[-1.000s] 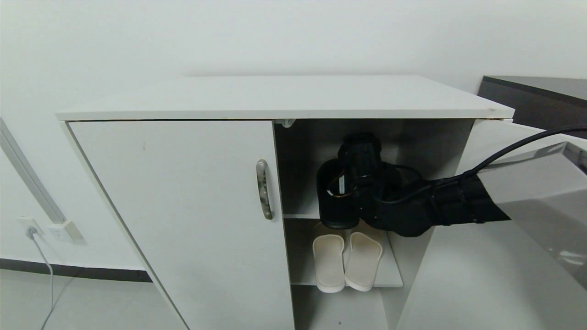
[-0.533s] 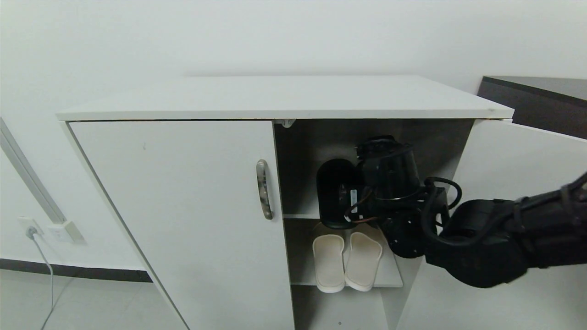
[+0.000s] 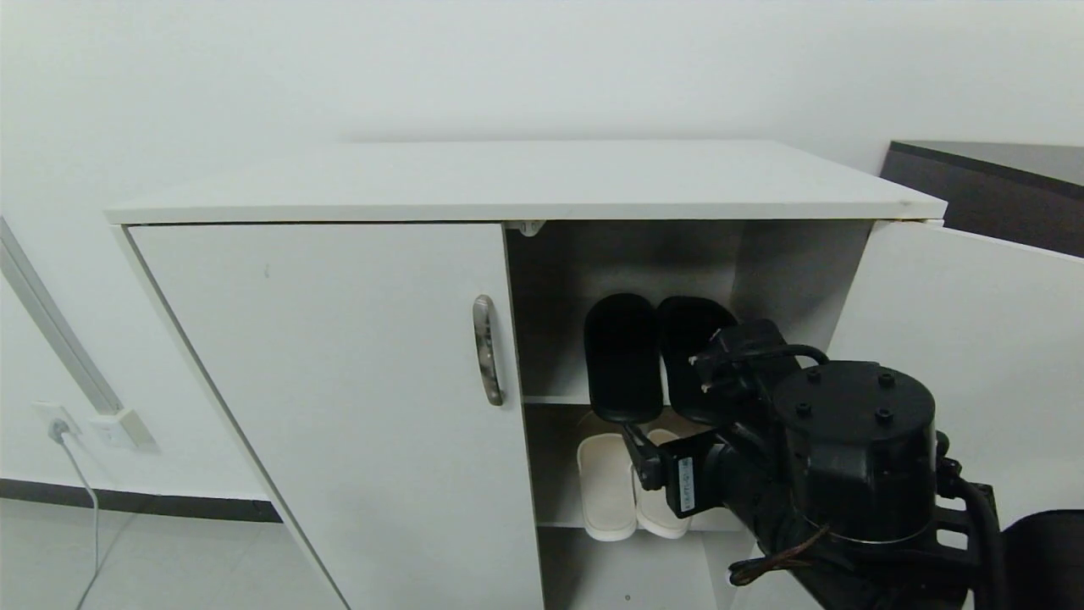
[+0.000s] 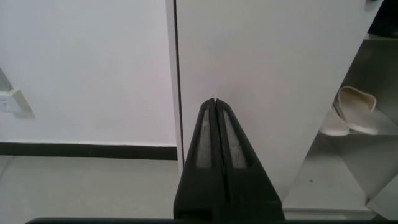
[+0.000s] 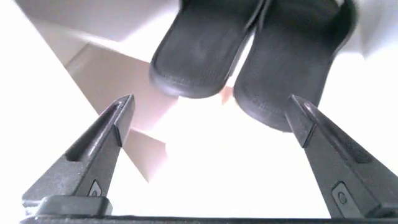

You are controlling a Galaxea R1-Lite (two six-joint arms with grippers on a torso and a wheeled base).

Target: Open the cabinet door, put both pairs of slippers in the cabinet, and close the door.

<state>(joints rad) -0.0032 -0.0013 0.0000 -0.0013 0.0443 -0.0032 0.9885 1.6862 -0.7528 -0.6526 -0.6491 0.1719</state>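
With my right gripper (image 5: 209, 102) spread empty just near of the black slippers (image 3: 625, 356) on the upper shelf (image 3: 552, 399) (white slippers (image 3: 605, 487) below), I judge their overhanging heels could snag the open right door (image 3: 965, 339) when it swings shut.

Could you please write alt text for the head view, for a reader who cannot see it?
A white cabinet with its right door open holds black slippers on the upper shelf and white slippers on the shelf below. The left door is shut, and the right arm sits low in front of the opening.
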